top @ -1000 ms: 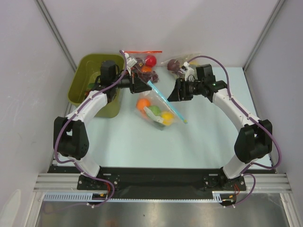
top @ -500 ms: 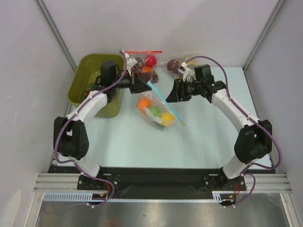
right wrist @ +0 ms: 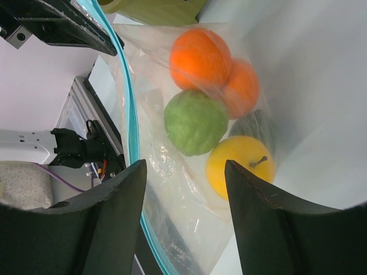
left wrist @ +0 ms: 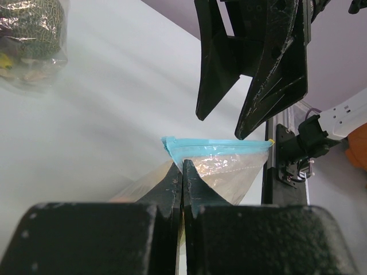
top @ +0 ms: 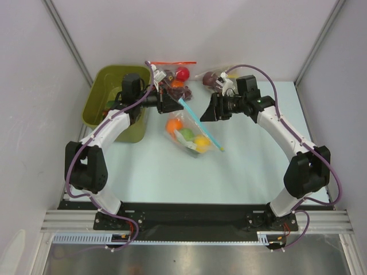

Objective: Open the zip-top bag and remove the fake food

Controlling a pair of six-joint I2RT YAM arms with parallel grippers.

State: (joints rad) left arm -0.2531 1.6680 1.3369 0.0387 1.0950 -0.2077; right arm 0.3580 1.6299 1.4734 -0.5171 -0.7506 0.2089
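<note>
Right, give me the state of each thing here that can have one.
zip-top bag, zip strip looks closed
fake food, inside the bag
left pincer, shut on the bag's top edge
right pincer, open, holding nothing
green bin, upright, open top

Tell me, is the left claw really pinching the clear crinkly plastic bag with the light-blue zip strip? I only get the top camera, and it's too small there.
Observer: Yes. The left wrist camera shows the left gripper shut on the clear crinkly zip-top bag, just under its light-blue zip strip.
Operator: Is the other claw grabbing too?
Observer: No. The right gripper is open, fingers spread close by the strip, pinching nothing.
Operator: Any fruit hiding that I can't see?
Observer: The right wrist camera shows a dark green plastic fruit, half hidden next to the glossy yellow plastic fruit.
</note>
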